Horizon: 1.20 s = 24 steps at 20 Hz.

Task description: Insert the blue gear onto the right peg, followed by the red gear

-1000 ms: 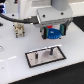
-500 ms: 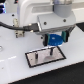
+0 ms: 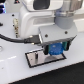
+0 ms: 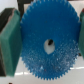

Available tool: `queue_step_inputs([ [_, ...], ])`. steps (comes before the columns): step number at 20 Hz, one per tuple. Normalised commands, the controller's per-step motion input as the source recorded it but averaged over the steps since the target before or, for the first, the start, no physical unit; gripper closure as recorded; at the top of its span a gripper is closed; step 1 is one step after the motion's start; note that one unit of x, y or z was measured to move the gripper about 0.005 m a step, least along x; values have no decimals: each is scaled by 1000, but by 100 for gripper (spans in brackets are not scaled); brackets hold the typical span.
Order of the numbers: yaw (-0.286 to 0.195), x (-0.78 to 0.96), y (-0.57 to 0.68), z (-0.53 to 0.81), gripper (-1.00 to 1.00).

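Observation:
My gripper (image 3: 55, 52) is shut on the blue gear (image 3: 55, 49), a wide blue toothed disc, and holds it just above the grey, black-bordered plate (image 3: 34, 61). In the wrist view the blue gear (image 4: 47, 27) fills the frame between the two teal pads (image 4: 9, 37), with a pale hole at its centre. I cannot make out the right peg: the gripper and gear cover that end of the plate. The red gear is out of view.
The plate lies on a white table (image 3: 15, 72). A black cable (image 3: 15, 39) runs from the exterior view's left to the wrist. Blurred white fixtures (image 3: 17, 25) stand behind the arm.
The gripper has come down with the blue gear, from well above the plate to just over its end at the exterior view's right.

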Motion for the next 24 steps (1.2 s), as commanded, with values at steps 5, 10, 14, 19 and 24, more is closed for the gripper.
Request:
queue_step_inputs([
  [5,0,74,-112,468,100],
  [10,0,137,-102,75,100],
  [14,0,163,-35,-62,100],
  [19,0,210,-31,-115,100],
  [24,0,329,-14,-86,100],
])
